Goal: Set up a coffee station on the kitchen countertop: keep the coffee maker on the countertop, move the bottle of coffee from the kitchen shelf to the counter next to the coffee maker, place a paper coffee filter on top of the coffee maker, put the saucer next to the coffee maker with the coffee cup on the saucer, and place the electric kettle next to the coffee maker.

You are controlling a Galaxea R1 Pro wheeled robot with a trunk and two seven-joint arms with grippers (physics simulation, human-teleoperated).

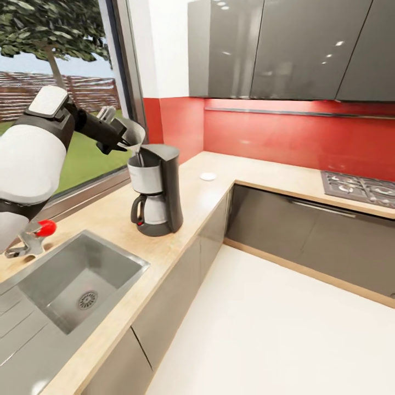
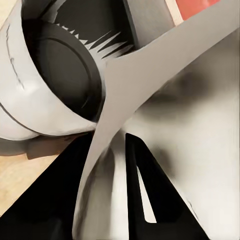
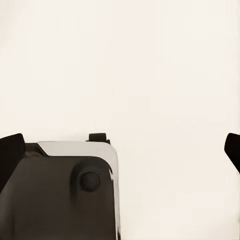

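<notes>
The coffee maker stands on the kitchen countertop beside the sink, its carafe facing the sink. My left gripper is shut on the paper coffee filter, holding it tilted just over the machine's top, with the cone's lower tip touching or almost touching it. In the left wrist view the filter runs between the black fingers, right next to the machine's round top. A small white saucer lies farther along the counter near the corner. My right gripper is open over pale floor.
A steel sink with a red-knobbed tap is set in the counter near me. A gas hob sits on the far right run. Grey wall cabinets hang above the red backsplash. A window lies behind the left arm.
</notes>
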